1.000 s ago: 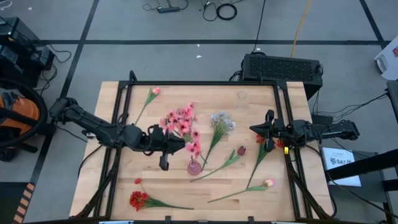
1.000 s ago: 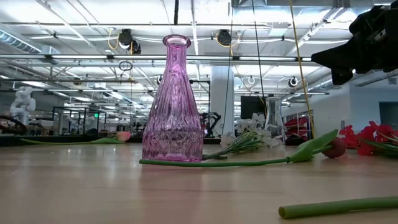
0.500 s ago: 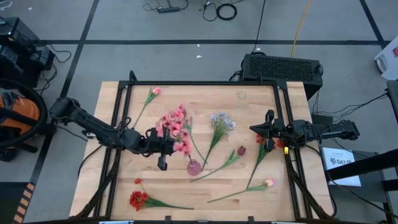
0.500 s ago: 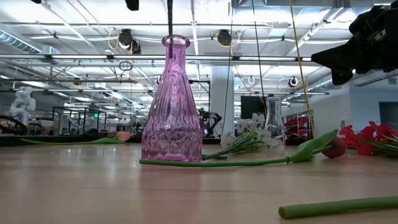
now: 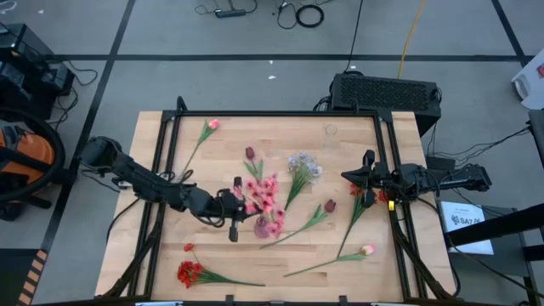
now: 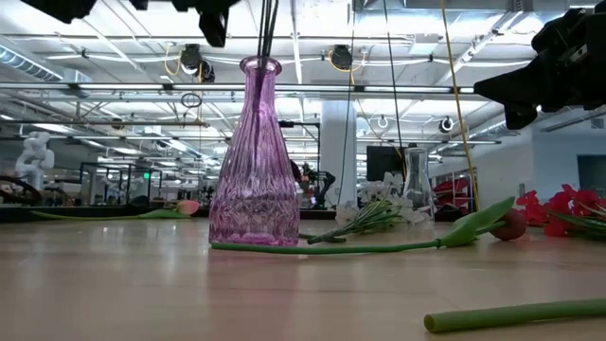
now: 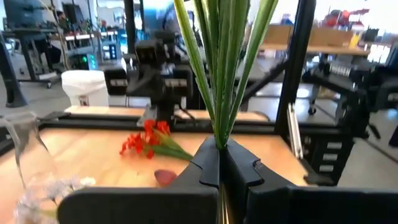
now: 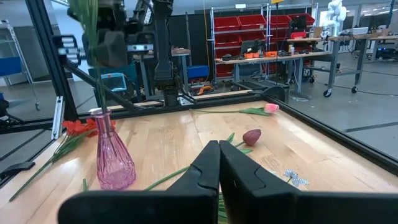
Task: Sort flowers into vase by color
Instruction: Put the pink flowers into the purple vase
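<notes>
Mid-worktop: left end effector (image 7: 219,163) clamped low on pink spray's (image 5: 265,197) light, springy stalks, feeding fragile, tippable pink vase (image 6: 253,156); right end effector (image 8: 219,163) shut, empty.

A robotics lab or workshop, open-plan and industrial. The right wrist view shows red parts bins (image 8: 239,28) on shelving and workbenches (image 8: 283,59); cables (image 5: 297,13) trail at twelve o'clock.
</notes>
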Controlling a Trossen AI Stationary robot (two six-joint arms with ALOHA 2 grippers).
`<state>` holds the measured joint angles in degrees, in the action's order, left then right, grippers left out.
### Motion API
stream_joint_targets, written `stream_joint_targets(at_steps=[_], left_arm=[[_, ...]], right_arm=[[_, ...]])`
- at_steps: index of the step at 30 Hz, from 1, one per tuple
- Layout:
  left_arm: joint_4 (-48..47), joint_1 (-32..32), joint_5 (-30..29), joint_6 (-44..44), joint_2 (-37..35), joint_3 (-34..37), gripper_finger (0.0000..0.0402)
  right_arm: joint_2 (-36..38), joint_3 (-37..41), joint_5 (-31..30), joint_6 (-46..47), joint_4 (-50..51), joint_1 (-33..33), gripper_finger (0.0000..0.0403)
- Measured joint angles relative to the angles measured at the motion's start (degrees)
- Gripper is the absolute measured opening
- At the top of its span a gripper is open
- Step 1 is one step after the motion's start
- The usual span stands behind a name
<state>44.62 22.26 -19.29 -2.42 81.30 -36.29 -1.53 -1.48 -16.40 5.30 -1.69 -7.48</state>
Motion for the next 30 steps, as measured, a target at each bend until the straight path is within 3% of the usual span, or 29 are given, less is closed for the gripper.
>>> stream_joint_targets(at_steps=[8, 22, 30], left_arm=[[-0.1, 1.0, 0.1, -0.2, 2.9, 0.0, 0.0007], [-2.6, 1.1, 0.2, -9.2, 2.9, 0.0, 0.0098], [-3.6, 1.1, 4.5, -9.0, 2.1, 0.0, 0.0143]], right_arm=[[0.0, 0.0, 0.0, 0.0, 0.0, 0.0, 0.0000], [0.0, 0.0, 0.0, 0.0, 0.0, 0.0, 0.0000], [0.0, 0.0, 0.0, 0.0, 0.0, 0.0, 0.0000]])
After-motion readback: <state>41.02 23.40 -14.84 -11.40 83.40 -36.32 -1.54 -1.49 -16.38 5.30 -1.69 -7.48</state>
